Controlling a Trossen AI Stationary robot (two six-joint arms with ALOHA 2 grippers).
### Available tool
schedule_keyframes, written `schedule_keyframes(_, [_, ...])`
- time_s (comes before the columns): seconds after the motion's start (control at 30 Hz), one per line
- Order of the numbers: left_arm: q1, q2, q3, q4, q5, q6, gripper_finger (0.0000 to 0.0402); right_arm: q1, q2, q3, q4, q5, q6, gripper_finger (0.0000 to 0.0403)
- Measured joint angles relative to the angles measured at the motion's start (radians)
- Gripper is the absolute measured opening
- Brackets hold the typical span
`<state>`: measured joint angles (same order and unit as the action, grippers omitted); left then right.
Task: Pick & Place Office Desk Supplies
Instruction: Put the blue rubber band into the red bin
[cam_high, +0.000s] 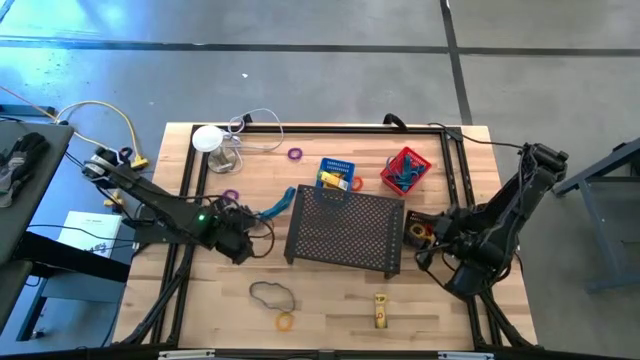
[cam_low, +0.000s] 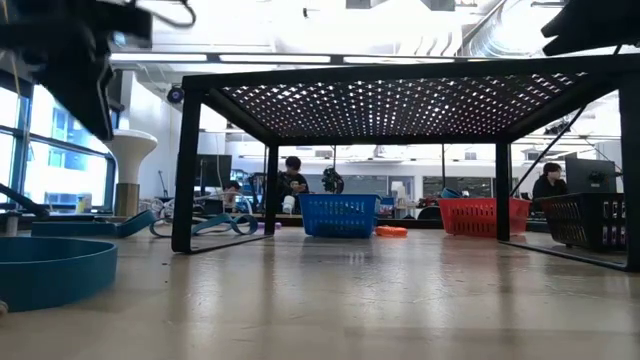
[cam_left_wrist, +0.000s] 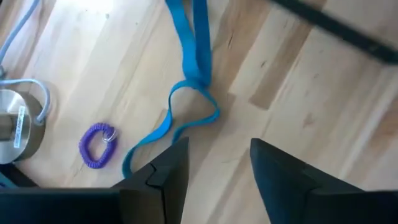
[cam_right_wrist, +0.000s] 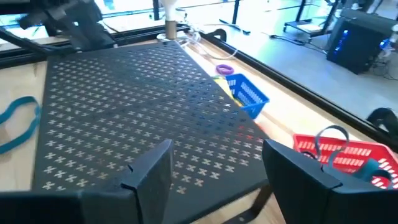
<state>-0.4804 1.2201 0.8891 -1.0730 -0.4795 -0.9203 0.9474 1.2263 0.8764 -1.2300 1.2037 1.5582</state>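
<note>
- On the left side of the table, your left tool hangs low over the wood with its fingers spread apart and nothing between them.
- Just ahead of that tool a blue band lies twisted on the wood, running toward the black mesh tray, and a purple coil ring sits near the metal foot of the white-topped lamp.
- Toward the back of the table, right of the lamp, you have a second purple ring lying by itself.
- At the front edge, a dark band loop lies next to an orange ring, both well apart from either tool.
- Behind the upturned tray sits a blue basket with yellow packets in it and a small orange ring just beside it.
- Right of that, a red basket holds blue and dark pieces; you cannot tell from here what each one is.
- Near the front, a small yellow piece lies alone on the wood.
- At the tray's right end, your right tool is level with the mesh top, its fingers partly open and empty.
</note>
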Motion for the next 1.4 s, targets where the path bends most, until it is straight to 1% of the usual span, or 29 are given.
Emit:
schedule_keyframes(0.13, [0.024, 0.000, -0.093, 0.075, -0.006, 0.091, 0.0163, 0.000, 0.000, 0.000, 0.044, 0.002, -0.045, 0.0235])
schedule_keyframes(0.23, [0.046, 0.000, -0.165, 0.185, -0.005, 0.163, 0.0163, 0.000, 0.000, 0.000, 0.073, 0.002, -0.067, 0.0235])
schedule_keyframes(0.3, [0.070, 0.001, -0.208, 0.264, 0.031, 0.200, 0.0163, 0.000, 0.000, 0.000, 0.090, 0.001, -0.078, 0.0235])
schedule_keyframes(0.33, [0.084, 0.001, -0.223, 0.303, 0.053, 0.224, 0.0163, 0.000, 0.000, 0.000, 0.098, -0.001, -0.085, 0.0235])
schedule_keyframes(0.4, [0.110, 0.000, -0.249, 0.376, 0.065, 0.260, 0.0163, 0.000, 0.000, 0.000, 0.113, -0.002, -0.096, 0.0235])
schedule_keyframes(0.53, [0.153, 0.001, -0.287, 0.448, 0.075, 0.328, 0.0163, 0.000, 0.000, 0.000, 0.126, -0.002, -0.097, 0.0235])
schedule_keyframes(0.6, [0.186, 0.001, -0.299, 0.459, 0.105, 0.343, 0.0163, 0.000, 0.000, 0.000, 0.135, -0.001, -0.097, 0.0235])
schedule_keyframes(0.73, [0.264, 0.001, -0.337, 0.523, 0.207, 0.350, 0.0163, 0.000, 0.000, 0.000, 0.143, -0.002, -0.097, 0.0235])
schedule_keyframes(0.83, [0.312, 0.001, -0.370, 0.590, 0.239, 0.379, 0.0163, 0.000, 0.000, 0.000, 0.143, -0.002, -0.097, 0.0235])
schedule_keyframes(0.9, [0.335, 0.001, -0.382, 0.632, 0.242, 0.401, 0.0163, 0.000, 0.000, 0.000, 0.143, -0.002, -0.097, 0.0235])
schedule_keyframes(1.03, [0.362, 0.007, -0.390, 0.659, 0.255, 0.438, 0.0163, 0.000, 0.000, 0.000, 0.146, -0.009, -0.097, 0.0235])
schedule_keyframes(1.17, [0.385, 0.048, -0.388, 0.668, 0.269, 0.450, 0.0152, 0.000, 0.000, 0.000, 0.151, -0.014, -0.097, 0.0235])
schedule_keyframes(1.3, [0.402, 0.097, -0.385, 0.669, 0.287, 0.460, 0.0130, 0.000, 0.000, 0.000, 0.151, -0.015, -0.097, 0.0235])
schedule_keyframes(1.4, [0.402, 0.109, -0.385, 0.670, 0.289, 0.460, 0.0097, 0.000, 0.000, 0.000, 0.158, -0.019, -0.097, 0.0235])
